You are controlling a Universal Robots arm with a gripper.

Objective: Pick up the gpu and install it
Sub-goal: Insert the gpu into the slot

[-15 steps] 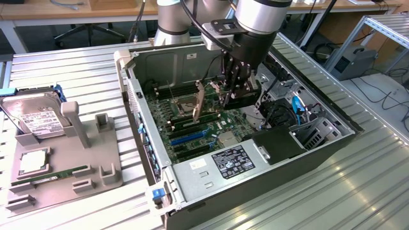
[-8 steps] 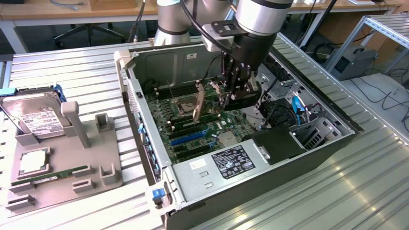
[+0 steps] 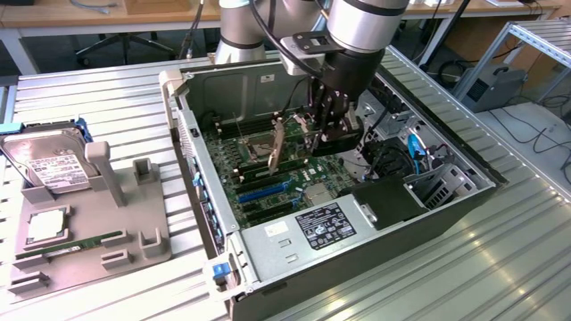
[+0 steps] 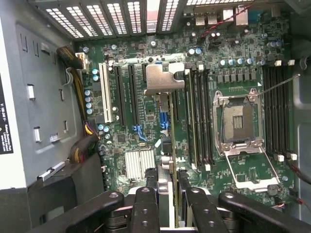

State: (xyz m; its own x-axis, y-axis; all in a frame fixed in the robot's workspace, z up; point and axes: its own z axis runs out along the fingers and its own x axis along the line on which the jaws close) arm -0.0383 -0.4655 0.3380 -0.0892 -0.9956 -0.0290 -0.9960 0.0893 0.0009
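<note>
The gpu (image 3: 277, 148) is a thin card seen edge-on inside the open computer case (image 3: 192, 144), standing over the green motherboard (image 3: 259, 190). My gripper (image 3: 327, 137) reaches down into the case and is shut on the card. In the wrist view the gpu (image 4: 163, 77) runs away from my gripper (image 4: 167, 194), its silver bracket at the far end. The card sits between the black fingers (image 4: 146, 206), above the long expansion slots (image 4: 121, 94). Whether its edge touches a slot I cannot tell.
A grey tray (image 3: 134, 227) at the exterior view's left holds a silver hard drive (image 3: 49, 167), a processor (image 3: 45, 227) and a green memory stick (image 3: 85, 241). Inside the case are the empty processor socket (image 4: 240, 124), memory slots (image 4: 199, 116), cables (image 3: 419, 150) and a power supply (image 3: 325, 227).
</note>
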